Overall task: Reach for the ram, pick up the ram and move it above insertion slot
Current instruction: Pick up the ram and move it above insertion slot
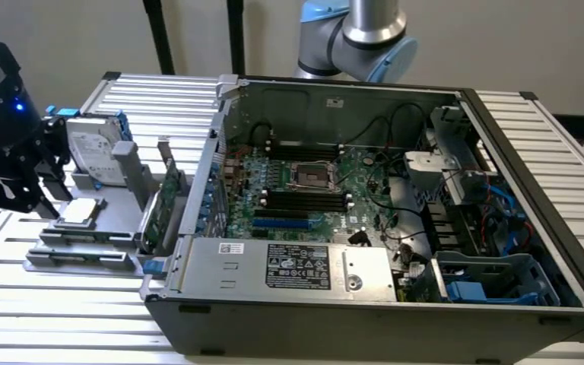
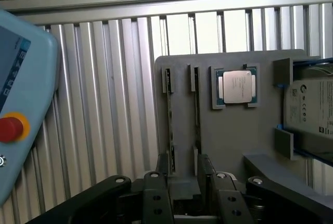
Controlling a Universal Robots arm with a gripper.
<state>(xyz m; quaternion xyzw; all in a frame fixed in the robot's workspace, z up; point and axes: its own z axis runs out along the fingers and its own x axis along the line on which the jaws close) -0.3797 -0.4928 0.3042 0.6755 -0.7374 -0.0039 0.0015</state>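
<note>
At the exterior view's left edge, the reach for the ram is under way, and nothing is lifted yet.
Over there the gripper point(image 1: 13, 194) hangs above a grey holder tray point(image 1: 109, 199), well apart from the open computer case point(image 1: 373, 304). In the case the insertion slot point(image 1: 303, 201) lies among parallel black sockets near the frame's middle. From the wrist view, the ram point(image 2: 170, 120) stands on edge in the tray beside a second stick point(image 2: 197, 112). The gripper's jaws stand apart and empty, their gap just off the sticks' near ends. I'd say the grasp calls for centring on one thin edge, since the two sit close together.
</note>
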